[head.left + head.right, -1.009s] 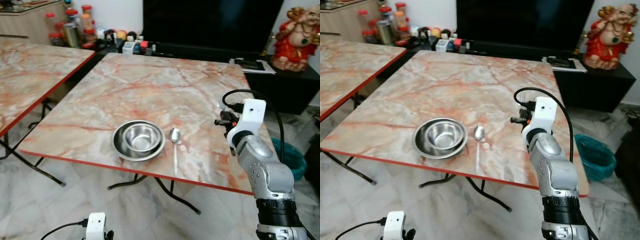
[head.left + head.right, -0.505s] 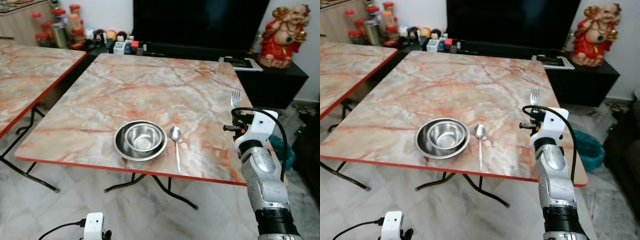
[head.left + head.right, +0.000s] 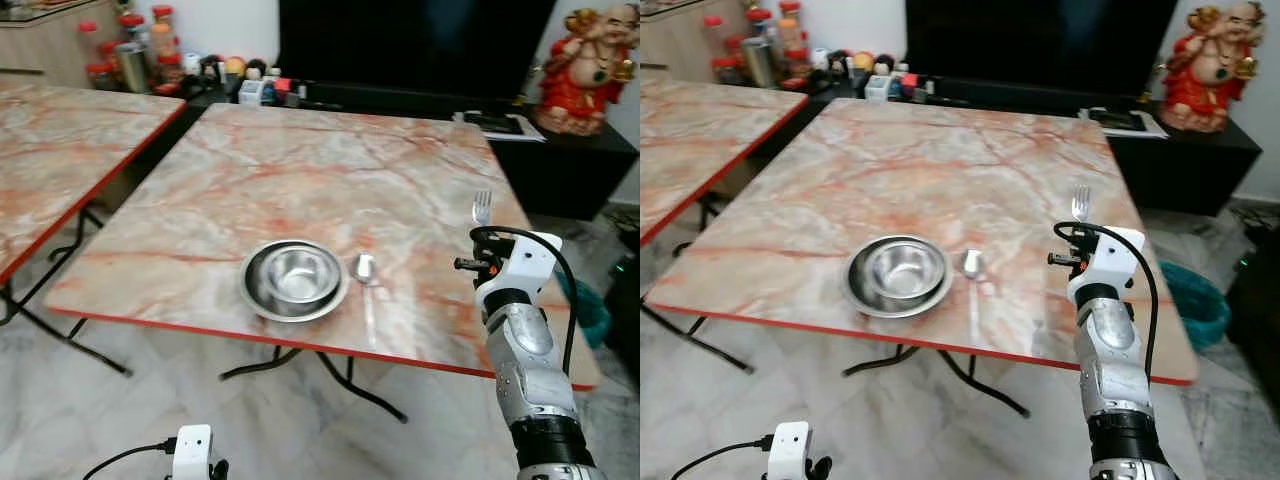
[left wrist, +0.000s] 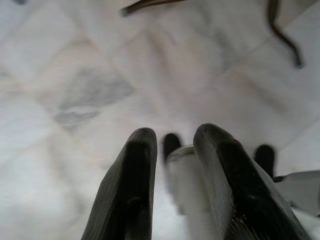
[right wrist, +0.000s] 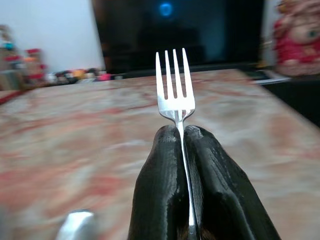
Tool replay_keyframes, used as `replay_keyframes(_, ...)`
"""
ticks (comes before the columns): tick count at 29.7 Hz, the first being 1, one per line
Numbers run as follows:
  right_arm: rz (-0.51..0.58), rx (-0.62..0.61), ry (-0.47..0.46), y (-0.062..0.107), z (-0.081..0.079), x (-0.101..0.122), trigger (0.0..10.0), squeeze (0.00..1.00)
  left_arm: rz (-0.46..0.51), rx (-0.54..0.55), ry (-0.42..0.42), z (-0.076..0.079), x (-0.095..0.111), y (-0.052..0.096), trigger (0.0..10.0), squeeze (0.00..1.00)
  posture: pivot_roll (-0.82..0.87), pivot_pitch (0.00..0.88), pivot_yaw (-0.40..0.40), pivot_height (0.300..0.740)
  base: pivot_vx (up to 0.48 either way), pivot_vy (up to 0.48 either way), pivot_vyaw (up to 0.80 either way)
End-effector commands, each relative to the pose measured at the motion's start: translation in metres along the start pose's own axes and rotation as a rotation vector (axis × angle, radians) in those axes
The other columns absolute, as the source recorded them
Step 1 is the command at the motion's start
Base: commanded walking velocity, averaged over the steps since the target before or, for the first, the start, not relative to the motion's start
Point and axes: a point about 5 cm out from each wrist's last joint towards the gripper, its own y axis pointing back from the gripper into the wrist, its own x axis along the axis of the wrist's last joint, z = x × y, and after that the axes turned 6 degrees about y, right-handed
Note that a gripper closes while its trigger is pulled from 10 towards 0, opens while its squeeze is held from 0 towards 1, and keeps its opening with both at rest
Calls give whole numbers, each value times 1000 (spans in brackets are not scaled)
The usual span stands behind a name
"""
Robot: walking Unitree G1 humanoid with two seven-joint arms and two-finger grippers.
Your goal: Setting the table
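Shiny metal fork [image 5: 174, 95], glossy marble-look tbl [image 3: 300, 170]

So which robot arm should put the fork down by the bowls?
Probably the right. Its gripper already pinches the fork above the table, beside the spoon and bowls. The left gripper hangs low over the floor.

We count: two marble-top tables, near [image 3: 300, 180] and left [image 3: 60, 150]; two steel bowls [image 3: 293, 280]; one spoon [image 3: 365, 275]; one fork [image 5: 174, 87]; one red figurine [image 3: 590, 70]; one dark screen [image 3: 410, 45]; several jars [image 3: 140, 45], number unclear
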Motion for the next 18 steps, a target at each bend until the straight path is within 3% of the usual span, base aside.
replay_keyframes(1, 1, -18, 3, -1, 7, 1, 10000, 0, -2, -1, -4, 2, 1, -1, 10000, 0, -11, 0, -29, 736, 0, 480, 0)
replay_keyframes(6, -1, -22, 2, -2, 8, 2, 10000, 0, -3, 0, -11, 1, 0, 0, 10000, 0, -11, 0, -25, 736, 0, 456, 0)
replay_keyframes(8, 10, -18, 2, -3, 6, 5, 10000, 0, -6, -3, -38, 0, 0, 0, 10000, 0, -17, 0, -18, 736, 0, 0, 0)
replay_keyframes(18, -14, -5, -1, -4, 7, 2, 10000, 0, -5, -8, -23, 0, -1, 0, 10000, 0, -14, 0, -22, 736, 0, 0, 0)
